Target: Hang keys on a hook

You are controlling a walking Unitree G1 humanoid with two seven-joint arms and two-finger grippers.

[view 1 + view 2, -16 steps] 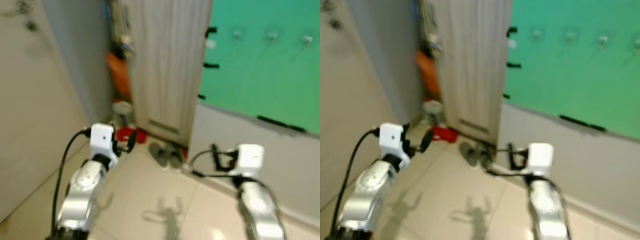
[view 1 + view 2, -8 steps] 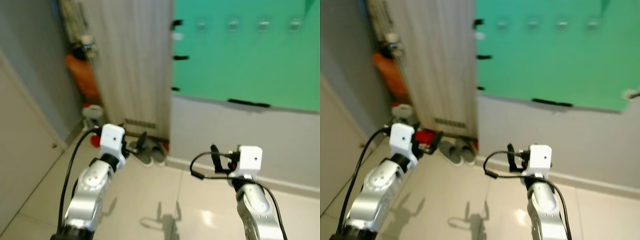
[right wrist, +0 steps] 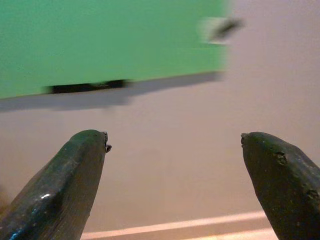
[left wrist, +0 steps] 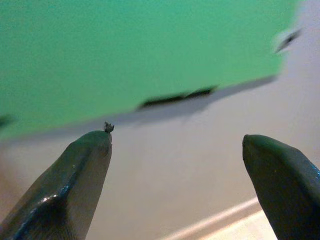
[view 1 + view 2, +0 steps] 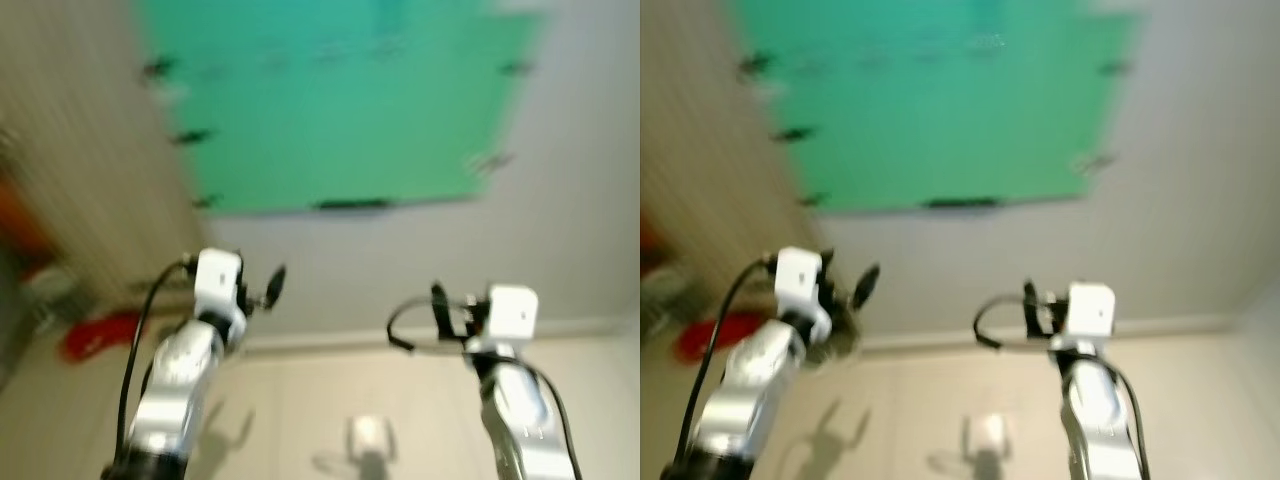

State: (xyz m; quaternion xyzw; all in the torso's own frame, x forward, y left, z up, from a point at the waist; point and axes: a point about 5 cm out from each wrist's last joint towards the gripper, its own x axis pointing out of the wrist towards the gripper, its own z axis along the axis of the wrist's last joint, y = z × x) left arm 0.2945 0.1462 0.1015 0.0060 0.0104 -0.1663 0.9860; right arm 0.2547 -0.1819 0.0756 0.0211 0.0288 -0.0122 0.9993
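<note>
Nearest the camera, both silver arms are raised in front of the robot, and each gripper is spread wide with nothing between its fingers: the left gripper (image 4: 175, 150) shows two black fingers well apart with only wall between them, and the right gripper (image 3: 172, 150) looks the same. Neither holds keys, and no keys can be made out anywhere in these blurred frames, so where they lie cannot be told. Below the arms is a pale tiled floor (image 5: 330, 400) with a bright glare patch, and a red item (image 5: 95, 335) rests low on the robot's left. Beyond, a pale wall (image 5: 560, 230) carries a large green board (image 5: 340, 110), taped at its edges. The board stands ahead of and above both grippers, roughly centred between them though reaching further to the left, so the left arm seems slightly nearer to it. Faint marks along the board's upper part may be hooks, but the blur leaves that uncertain. Judging from this, the task has barely begun: keys must first be found and grasped.
</note>
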